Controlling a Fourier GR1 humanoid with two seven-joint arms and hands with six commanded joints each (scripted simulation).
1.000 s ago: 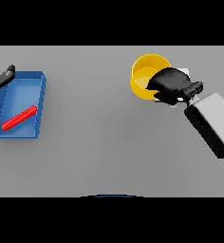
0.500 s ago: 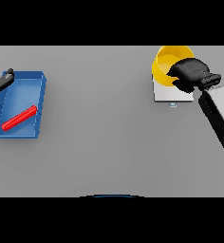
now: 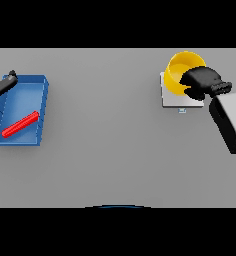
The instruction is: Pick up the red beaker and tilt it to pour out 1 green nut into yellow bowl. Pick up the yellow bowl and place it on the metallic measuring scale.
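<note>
One round yellow bowl (image 3: 181, 71) sits over the square metallic measuring scale (image 3: 173, 98), far right on the grey tabletop (image 3: 110, 140), right hand (image 3: 202, 82) curled round its rim. One slim red beaker (image 3: 20, 124) lies tilted in one blue tray (image 3: 43, 95). Left hand (image 3: 2, 84), relaxed, shows at the tray's far corner.

The round bowl (image 3: 180, 71) at about two o'clock is bright yellow, and the flat square metal scale (image 3: 173, 98) under it is pale silver-grey. The right hand (image 3: 202, 83) on the bowl is black, and its arm is white and grey. At nine o'clock the box-shaped tray (image 3: 41, 111) is blue, the long thin beaker (image 3: 20, 124) lying in it is red, the left hand (image 3: 3, 84) is black, and the table (image 3: 105, 145) is plain grey.
</note>
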